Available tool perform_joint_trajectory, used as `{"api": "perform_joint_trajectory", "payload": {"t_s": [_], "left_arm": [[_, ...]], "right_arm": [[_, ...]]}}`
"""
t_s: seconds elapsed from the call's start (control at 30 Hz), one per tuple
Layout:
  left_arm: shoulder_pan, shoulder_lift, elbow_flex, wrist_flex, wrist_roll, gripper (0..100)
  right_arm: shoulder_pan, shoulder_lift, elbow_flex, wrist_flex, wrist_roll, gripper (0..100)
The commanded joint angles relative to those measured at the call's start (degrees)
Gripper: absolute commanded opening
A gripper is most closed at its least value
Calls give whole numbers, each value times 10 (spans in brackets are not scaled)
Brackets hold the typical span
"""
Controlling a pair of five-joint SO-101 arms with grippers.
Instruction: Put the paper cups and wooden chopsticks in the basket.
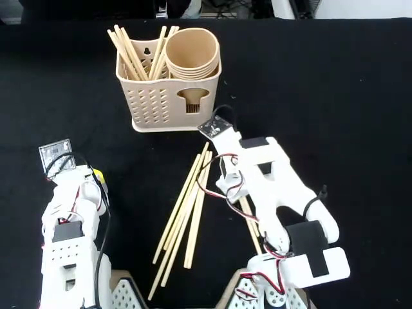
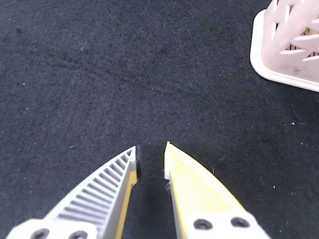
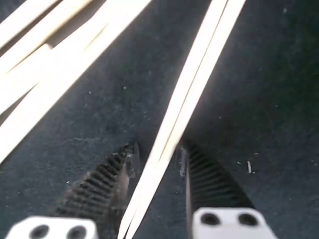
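Found the right hand (image 3: pixel 157 149) released, jaws spread low over the tabletop (image 3: pixel 269 74) with a chopstick pair (image 3: pixel 194 84) lying between them, not yet pinched; judged the pair light, stiff and thin, smooth wood likely to slide or scissor apart under a squeeze; thought best to close across both sticks together near the middle, so neither end would droop; reckoned little force needed, though a hold too near one end could let them pivot. Found the left hand (image 2: pixel 151 147) released too, tips only slightly parted, grasping nothing, held above the tabletop with a corner of the basket (image 2: pixel 289 50) off to one side. Noted the loose chopsticks (image 1: pixel 183 212) fanned on the tabletop between the arms, near the pair, some overlapping; judged them close enough to be nudged or dragged along. Farther off, saw the basket upright, with stacked cups (image 1: pixel 193 51) at one end and stowed chopsticks (image 1: pixel 132 51) leaning at the other; judged the cups already placed, and the rim and the leaning sticks the things to clear on the way in.
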Motion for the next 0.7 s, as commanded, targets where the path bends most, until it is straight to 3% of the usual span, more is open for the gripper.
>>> {"api": "perform_joint_trajectory", "payload": {"t_s": [0.0, 0.1, 0.53, 0.6, 0.67], "left_arm": [[-1, 2, -7, -12, 3, 113], [-1, 2, -7, -12, 3, 113], [-1, 2, -7, -12, 3, 113], [-1, 2, -7, -12, 3, 113], [-1, 2, -7, -12, 3, 113]], "right_arm": [[-6, 11, 10, -11, 4, 62], [-7, 11, 13, -9, 14, 18], [1, 9, 12, -3, 35, 15], [-1, 11, 12, -2, 46, 51], [-5, 11, 16, -1, 47, 147]]}}
